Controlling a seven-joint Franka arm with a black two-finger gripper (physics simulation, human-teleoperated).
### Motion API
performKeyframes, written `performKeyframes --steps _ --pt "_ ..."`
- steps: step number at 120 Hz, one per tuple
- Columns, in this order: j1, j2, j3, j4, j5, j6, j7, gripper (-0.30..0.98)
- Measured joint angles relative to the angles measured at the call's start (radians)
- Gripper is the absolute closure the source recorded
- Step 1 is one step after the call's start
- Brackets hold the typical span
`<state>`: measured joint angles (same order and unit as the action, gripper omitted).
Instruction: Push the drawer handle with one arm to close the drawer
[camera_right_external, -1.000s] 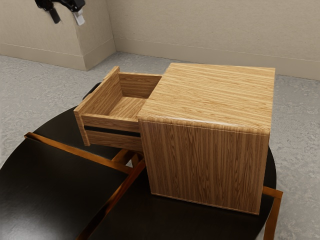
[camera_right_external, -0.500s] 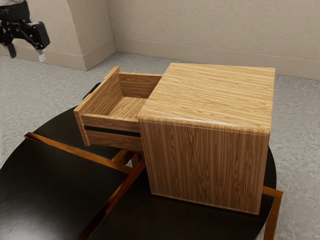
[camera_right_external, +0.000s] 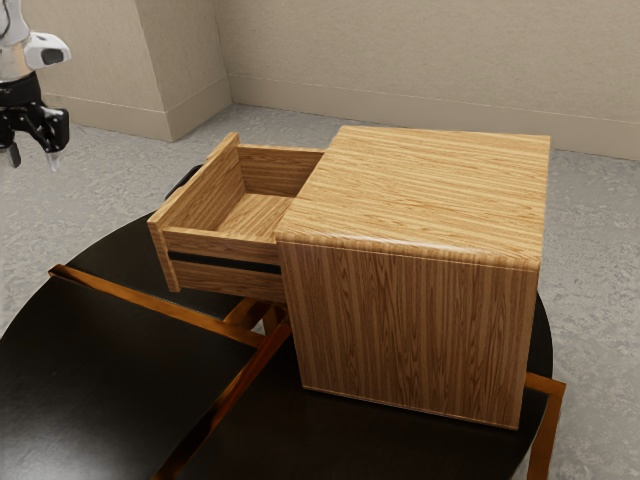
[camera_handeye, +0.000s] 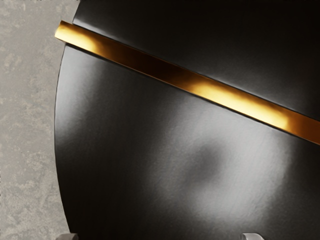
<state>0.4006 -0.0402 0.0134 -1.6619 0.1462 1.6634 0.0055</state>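
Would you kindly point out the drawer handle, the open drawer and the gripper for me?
Drawer handle (camera_right_external: 184, 179): exterior view, its visible dark bar.
Open drawer (camera_right_external: 222, 243): exterior view, its near side wall.
Gripper (camera_right_external: 35, 162): exterior view, midway between its fingertips.

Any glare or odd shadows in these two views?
Exterior view: soft light, a thin highlight along the cabinet's near top edge; wrist view: strong yellow glare on the tabletop strip, hazy pale reflections on the black tabletop, with a dark patch among them.

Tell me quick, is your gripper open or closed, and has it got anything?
Gripper: open, fingers apart, holding nothing.
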Motion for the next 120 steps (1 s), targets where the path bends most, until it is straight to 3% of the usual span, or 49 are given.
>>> performKeyframes --steps 16,36,76,120 --pt "0.016 0.067 -0.001 0.032 -0.007 0.021 0.019 0.62" --pt "0.012 0.109 -0.004 0.038 -0.010 0.039 0.026 0.72" --pt "-0.017 0.118 -0.058 0.040 -0.024 0.051 0.004 0.78" --pt "-0.018 0.138 -0.123 0.038 -0.096 0.058 -0.025 0.78"
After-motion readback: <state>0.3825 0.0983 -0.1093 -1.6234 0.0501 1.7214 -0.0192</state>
